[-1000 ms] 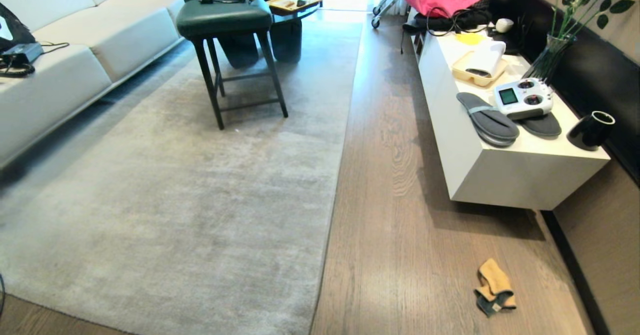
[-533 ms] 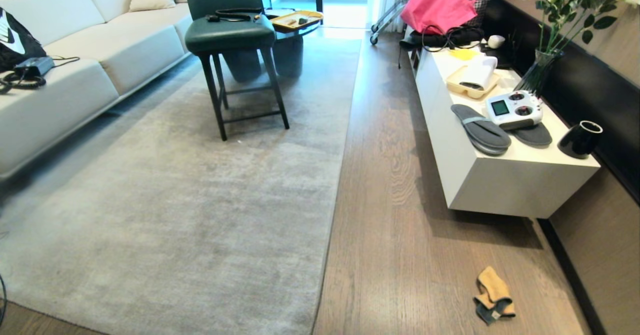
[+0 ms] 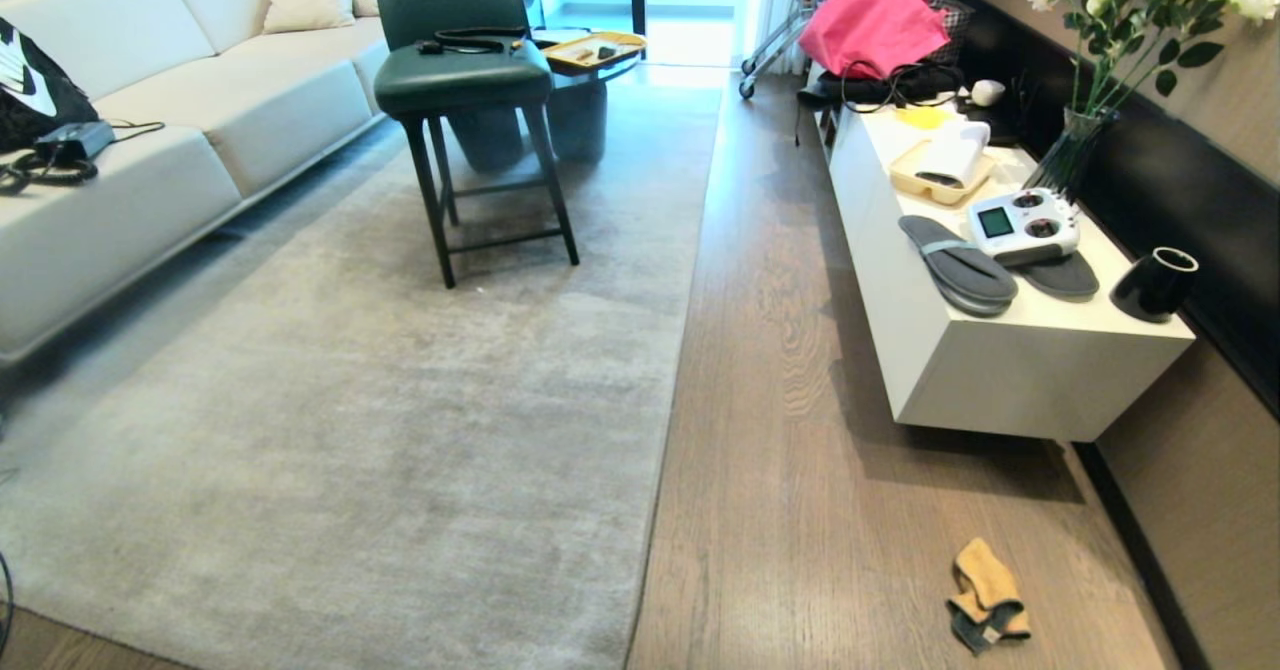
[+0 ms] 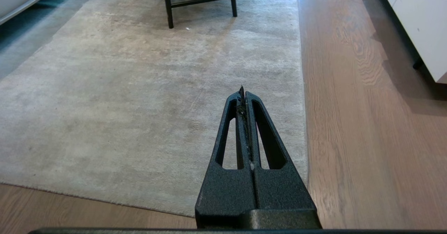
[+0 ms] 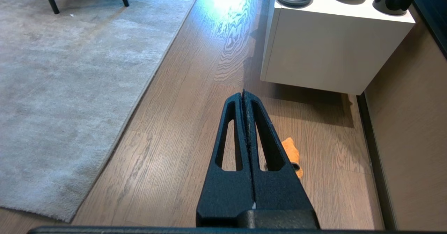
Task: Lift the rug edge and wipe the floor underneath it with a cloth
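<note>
**Both grippers closed, cloth lying loose on the boards**

The left gripper has its fingers pressed flat together with nothing between them, and it hangs over the grey pile near the rug's near right corner. The right gripper is pinched closed and empty too, poised above bare planks; the cloth peeks out from behind its right finger, lying on the boards below it.

From the head view the cloth is a crumpled orange-tan scrap with a grey end, its long axis running roughly away from the robot, grey end nearest. It sits on the floor, well apart from the rug edge and nearer the dark skirting on the right.

The rug edge lies flat, a straight line running away up the room, parallel with the planks. A white cabinet stands along the right wall, carrying grey slippers, a remote controller and a black cup. A green chair stands on the rug, and a pale sofa lines the left side.
</note>
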Controlling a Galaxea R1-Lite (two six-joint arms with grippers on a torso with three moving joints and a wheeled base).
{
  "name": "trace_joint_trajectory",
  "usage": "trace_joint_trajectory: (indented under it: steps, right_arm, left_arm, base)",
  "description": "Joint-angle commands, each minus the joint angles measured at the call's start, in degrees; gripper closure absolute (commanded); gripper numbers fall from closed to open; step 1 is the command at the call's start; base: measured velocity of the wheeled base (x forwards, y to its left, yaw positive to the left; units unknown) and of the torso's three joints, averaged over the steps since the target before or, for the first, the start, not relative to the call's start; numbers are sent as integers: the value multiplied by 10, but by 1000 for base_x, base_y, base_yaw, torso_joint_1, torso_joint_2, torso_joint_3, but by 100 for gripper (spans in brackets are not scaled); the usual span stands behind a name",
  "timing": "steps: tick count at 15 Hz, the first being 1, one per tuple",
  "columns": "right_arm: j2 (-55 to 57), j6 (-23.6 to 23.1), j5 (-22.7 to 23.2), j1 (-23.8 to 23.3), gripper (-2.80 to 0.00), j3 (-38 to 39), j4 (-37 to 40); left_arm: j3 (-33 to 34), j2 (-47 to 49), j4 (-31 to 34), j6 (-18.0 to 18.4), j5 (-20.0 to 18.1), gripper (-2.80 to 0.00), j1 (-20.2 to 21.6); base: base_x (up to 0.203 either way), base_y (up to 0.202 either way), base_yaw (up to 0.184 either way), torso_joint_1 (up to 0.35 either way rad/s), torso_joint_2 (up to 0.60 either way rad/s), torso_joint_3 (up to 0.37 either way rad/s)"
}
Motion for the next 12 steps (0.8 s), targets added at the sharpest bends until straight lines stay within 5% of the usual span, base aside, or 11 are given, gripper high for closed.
trace_joint_trajectory:
  steps: [1,12]
  right_arm:
    - [1,-1,0,0,0,0,0]
    - [1,0,0,0,0,0,0]
  left_arm:
    - [0,0,0,0,0,0,0]
    - [0,0,0,0,0,0,0]
  base:
    - [0,0,0,0,0,0]
    - [0,0,0,0,0,0]
